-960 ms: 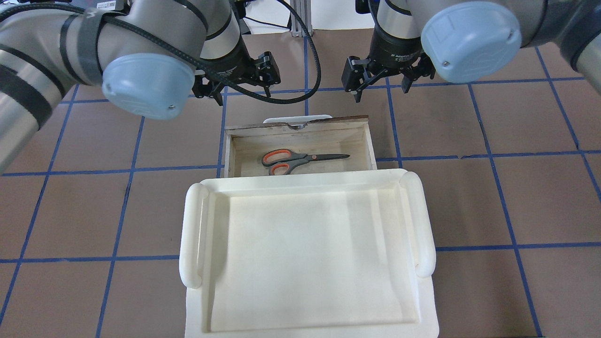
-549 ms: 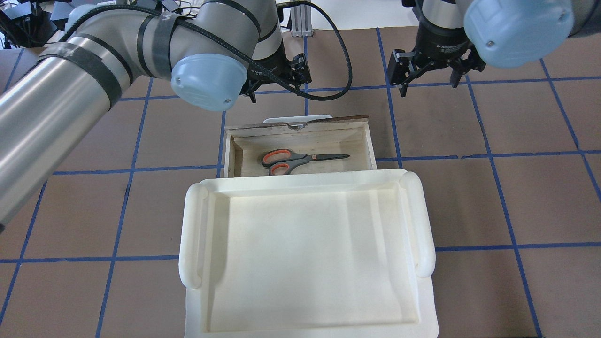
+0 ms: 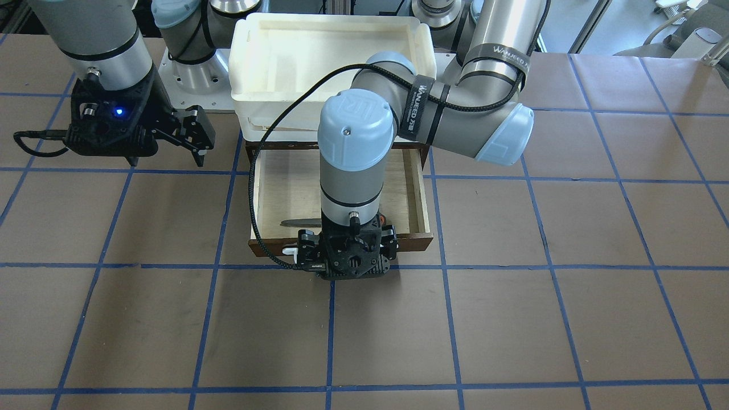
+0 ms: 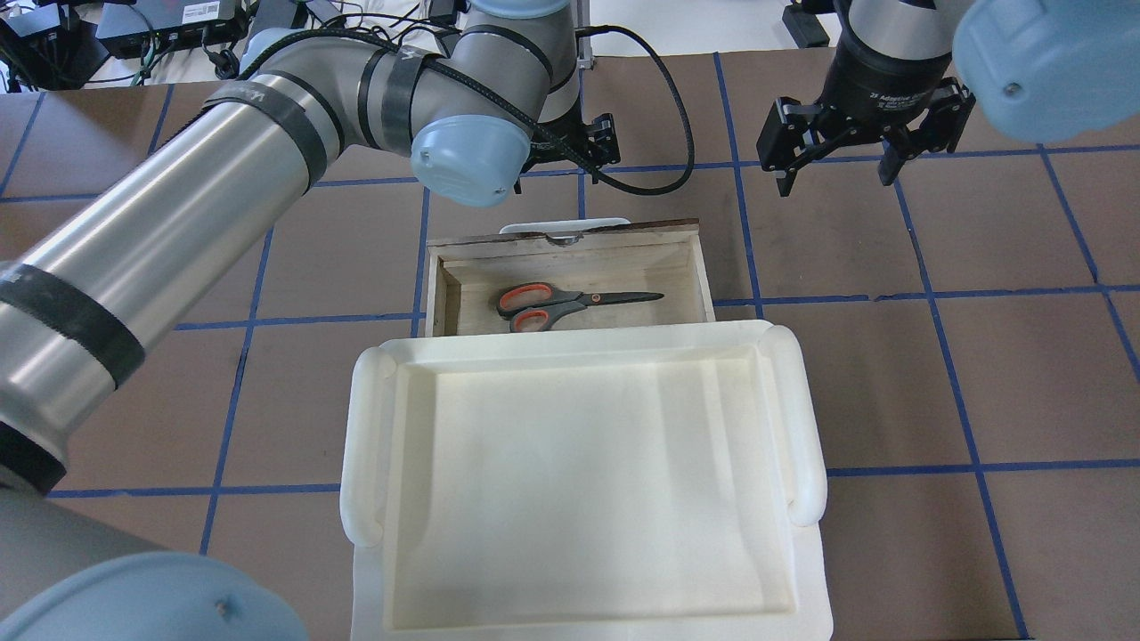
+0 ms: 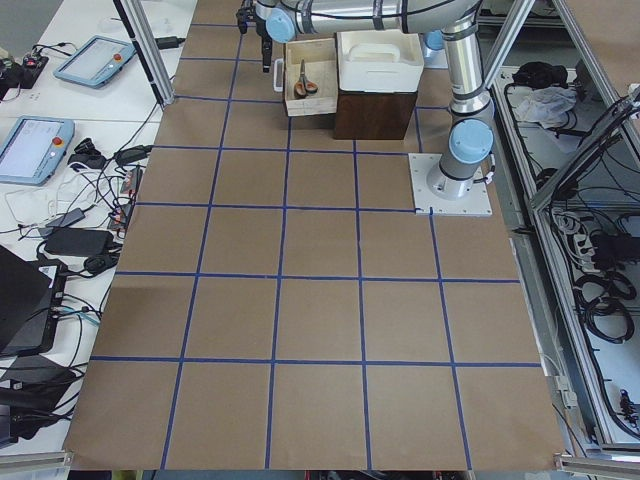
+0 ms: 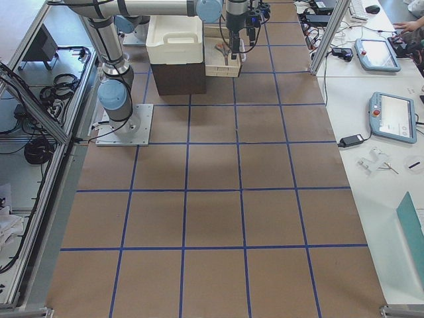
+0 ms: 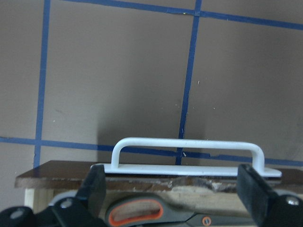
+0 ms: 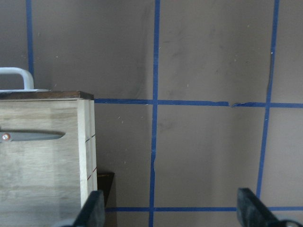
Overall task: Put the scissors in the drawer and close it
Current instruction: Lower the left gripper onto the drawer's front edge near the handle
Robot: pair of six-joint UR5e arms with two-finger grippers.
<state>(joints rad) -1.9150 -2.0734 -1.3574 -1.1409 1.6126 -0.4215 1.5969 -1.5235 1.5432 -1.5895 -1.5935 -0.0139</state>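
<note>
**Scissors lie in the open drawer; both grippers empty**

The overhead view gives the whole picture. The scissors lie flat in the drawer, which stands pulled out from under the tray toward the operators' edge of the table. Their long axis runs across the drawer, parallel to its front. The loops are toward the robot's left, and the closed blades point to its right.

That view hides most of the left gripper behind the left arm. The front-facing view shows it right over the drawer's front, but there the arm covers the scissors, leaving only a blade tip and a scrap of orange. Only the left wrist view shows the fingers up close. They are spread wide and hold nothing, one near each end of the handle. Whether they are level with the bar or above it is hard to judge.

The right gripper hangs over bare table beyond the drawer's front right corner, nearer the operators' edge, wide apart and empty. Its wrist view catches that corner, the blade tip and one end of the handle.
</note>
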